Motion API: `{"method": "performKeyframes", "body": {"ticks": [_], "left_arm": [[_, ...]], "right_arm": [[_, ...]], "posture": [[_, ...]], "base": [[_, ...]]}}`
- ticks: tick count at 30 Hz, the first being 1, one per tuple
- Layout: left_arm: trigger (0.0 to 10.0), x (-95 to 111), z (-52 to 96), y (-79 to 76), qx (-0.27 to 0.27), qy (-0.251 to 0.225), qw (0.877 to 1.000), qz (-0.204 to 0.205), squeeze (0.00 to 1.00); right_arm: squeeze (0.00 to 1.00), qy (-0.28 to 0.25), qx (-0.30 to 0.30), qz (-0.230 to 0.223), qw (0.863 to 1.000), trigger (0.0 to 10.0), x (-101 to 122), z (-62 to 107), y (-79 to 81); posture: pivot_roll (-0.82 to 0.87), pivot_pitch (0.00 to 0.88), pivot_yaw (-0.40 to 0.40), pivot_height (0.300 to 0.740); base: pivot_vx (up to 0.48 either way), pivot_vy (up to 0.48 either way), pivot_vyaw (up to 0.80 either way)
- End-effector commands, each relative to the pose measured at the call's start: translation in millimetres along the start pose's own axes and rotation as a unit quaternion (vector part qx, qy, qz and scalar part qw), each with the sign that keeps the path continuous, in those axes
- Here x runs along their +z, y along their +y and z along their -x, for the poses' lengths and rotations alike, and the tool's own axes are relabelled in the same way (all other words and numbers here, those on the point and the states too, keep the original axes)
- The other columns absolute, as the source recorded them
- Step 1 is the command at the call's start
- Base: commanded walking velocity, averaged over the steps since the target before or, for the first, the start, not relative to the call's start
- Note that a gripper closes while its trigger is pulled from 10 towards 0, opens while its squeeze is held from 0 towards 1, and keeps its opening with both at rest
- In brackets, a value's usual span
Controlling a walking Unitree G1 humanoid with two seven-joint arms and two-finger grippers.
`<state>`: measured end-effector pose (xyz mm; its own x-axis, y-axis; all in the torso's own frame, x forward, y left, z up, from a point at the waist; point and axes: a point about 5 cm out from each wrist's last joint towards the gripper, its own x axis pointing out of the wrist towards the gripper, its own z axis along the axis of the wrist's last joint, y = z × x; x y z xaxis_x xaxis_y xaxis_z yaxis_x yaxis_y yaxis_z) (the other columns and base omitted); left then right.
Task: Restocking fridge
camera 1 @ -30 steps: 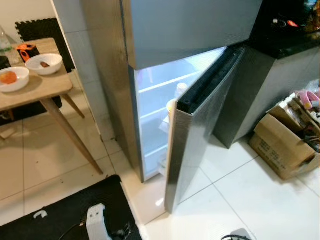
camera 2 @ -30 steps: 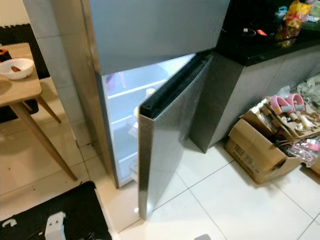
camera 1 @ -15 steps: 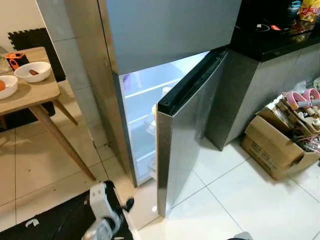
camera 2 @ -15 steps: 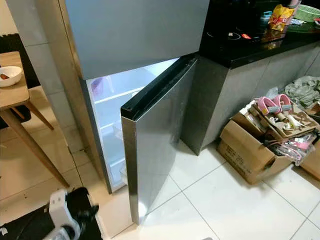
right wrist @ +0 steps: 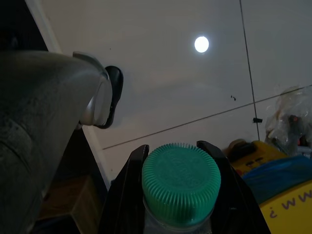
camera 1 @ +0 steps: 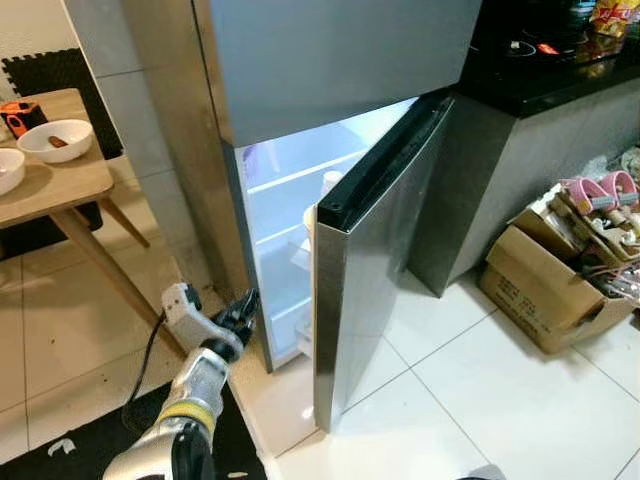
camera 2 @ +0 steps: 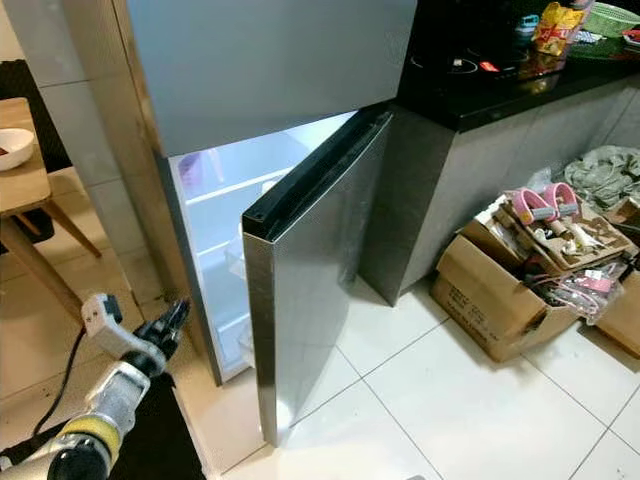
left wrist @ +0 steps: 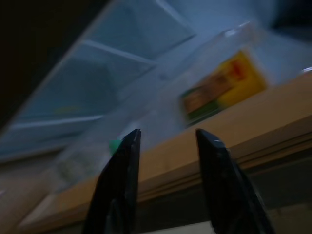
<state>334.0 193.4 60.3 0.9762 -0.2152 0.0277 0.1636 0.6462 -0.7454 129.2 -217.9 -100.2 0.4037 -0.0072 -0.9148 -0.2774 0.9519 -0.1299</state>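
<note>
The steel fridge [camera 1: 330, 50] stands ahead with its lower door [camera 1: 370, 280] partly ajar and its lit shelves [camera 1: 285, 200] showing in the gap. My left gripper [camera 1: 240, 308] is raised at the left edge of that opening, low down. In the left wrist view the left gripper [left wrist: 165, 134] is open with nothing between its fingers, facing the shelves and a yellow-labelled pack [left wrist: 222, 87]. In the right wrist view, my right gripper [right wrist: 168, 146] is shut on a clear bottle with a green ribbed cap [right wrist: 181, 183], above the white floor tiles.
A wooden table [camera 1: 60, 185] with white bowls [camera 1: 58, 139] stands to the left. A black counter [camera 1: 540, 75] adjoins the fridge on the right, with a full cardboard box [camera 1: 545, 295] on the floor below. A black mat [camera 1: 90, 450] lies under my left arm.
My left arm has risen from low over the mat and reached forward to the edge of the fridge opening. The camera has shifted slightly; the door stands as before.
</note>
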Motion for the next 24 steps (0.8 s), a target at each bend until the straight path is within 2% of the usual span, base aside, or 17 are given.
{"method": "performKeyframes", "body": {"ticks": [1,3,7,8,9,14,24], "left_arm": [[0.0,10.7,-17.7,-20.3,-0.039,-0.038,0.998,0.042,0.00],[0.0,20.9,-33.9,-39.6,-0.066,-0.064,0.993,0.072,0.00],[0.0,20.6,-40.1,-48.2,-0.076,-0.059,0.993,0.072,0.00],[1.0,17.9,-41.8,-50.8,-0.076,-0.049,0.994,0.063,0.00],[10.0,14.2,-42.9,-53.0,-0.077,-0.039,0.995,0.055,0.00],[10.0,5.6,-43.2,-56.1,-0.083,-0.021,0.995,0.044,0.00],[10.0,-3.4,-41.2,-56.8,-0.090,-0.003,0.995,0.034,0.00]], "right_arm": [[0.00,0.005,0.002,0.005,1.000,10.0,-3.4,0.4,0.7],[0.00,0.005,0.002,0.005,1.000,10.0,-3.4,0.4,0.7],[0.00,0.003,0.002,0.001,1.000,10.0,-3.7,0.5,1.0],[0.00,0.002,0.003,-0.004,1.000,10.0,-4.1,0.6,1.5],[0.00,-0.001,0.004,-0.007,1.000,10.0,-4.5,0.7,2.0],[0.00,0.007,0.003,-0.017,1.000,10.0,-7.4,0.7,3.5],[0.00,0.011,0.002,-0.023,1.000,10.0,-8.9,0.8,4.1]], "posture": [[-0.08,0.012,-0.018,0.740],[-0.09,0.016,-0.019,0.740],[-0.09,0.019,-0.016,0.740],[-0.10,0.022,-0.014,0.740],[-0.10,0.024,-0.013,0.740],[-0.10,0.026,-0.008,0.740],[-0.10,0.029,-0.008,0.740]], "base": [[0.000,0.000,0.00],[0.000,0.000,0.00],[0.000,0.000,0.00],[0.000,0.000,0.00],[0.000,0.000,0.00],[0.000,0.000,0.00],[0.000,0.000,-0.80]]}}
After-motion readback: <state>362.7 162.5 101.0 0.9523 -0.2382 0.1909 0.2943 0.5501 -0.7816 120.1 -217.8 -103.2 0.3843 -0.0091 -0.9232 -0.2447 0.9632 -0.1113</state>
